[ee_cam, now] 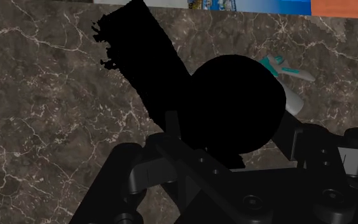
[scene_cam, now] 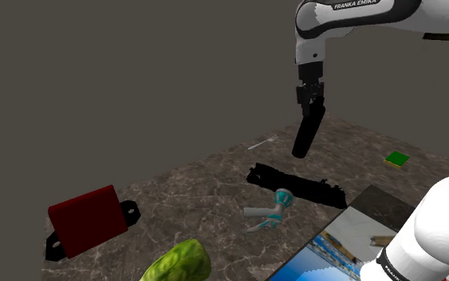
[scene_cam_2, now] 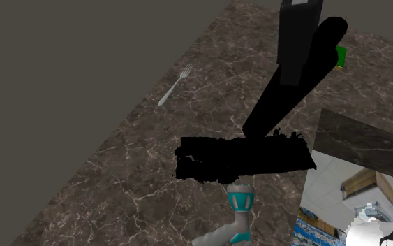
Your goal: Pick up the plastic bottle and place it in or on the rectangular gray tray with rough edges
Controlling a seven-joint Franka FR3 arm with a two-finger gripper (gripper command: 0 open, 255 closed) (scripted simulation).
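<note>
Black and tilted, the bottle (scene_cam: pixel 305 136) is clasped by the end effector (scene_cam: pixel 313 106) over the ragged-edged black tray (scene_cam: pixel 294 185) on the marbled counter (scene_cam: pixel 198 191).

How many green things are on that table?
2: a small green block by the table's far edge, a leafy green lump at the shoulder view's bottom. More may be hidden.

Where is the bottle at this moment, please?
In the shoulder view the black bottle hangs tilted from the gripper, right of the middle, its lower end just above the black tray.
</note>
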